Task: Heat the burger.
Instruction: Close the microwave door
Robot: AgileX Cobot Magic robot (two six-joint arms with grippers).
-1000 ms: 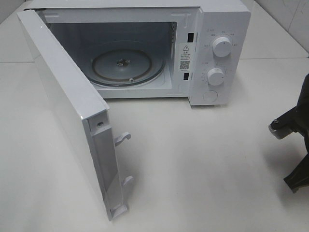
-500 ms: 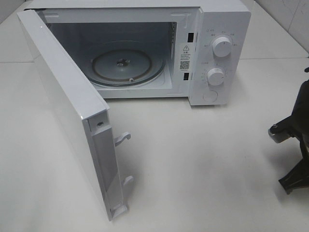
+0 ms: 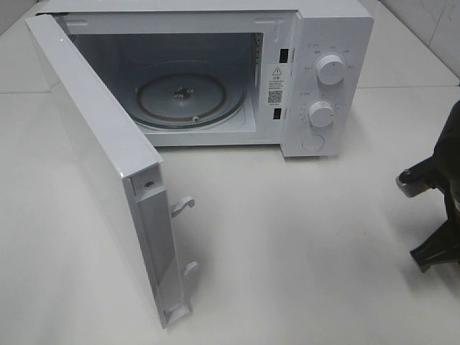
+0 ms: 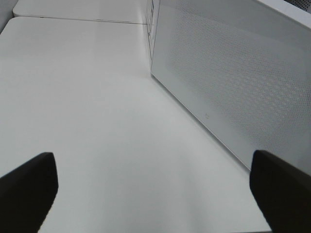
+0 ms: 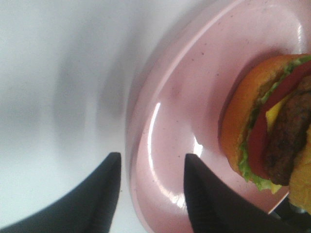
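Burger (image 5: 272,126) on pink plate (image 5: 180,126) (rim straddled)

Left pincer (image 4: 150,194) gapes wide; right pincer (image 5: 148,187) parted.

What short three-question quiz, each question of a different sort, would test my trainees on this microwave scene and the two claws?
1. True or false: the microwave door stands open and the glass turntable is bare.
2. Multiple choice: the burger lies on A) the turntable B) a pink plate C) the bare table.
3. Fill in: the right claw has one finger either side of the plate's ____.

Key
1. True.
2. B. The right wrist view shows it on the plate.
3. Rim. The jaws stand apart around it; whether they touch it is unclear. The left claw is wide open over the table.
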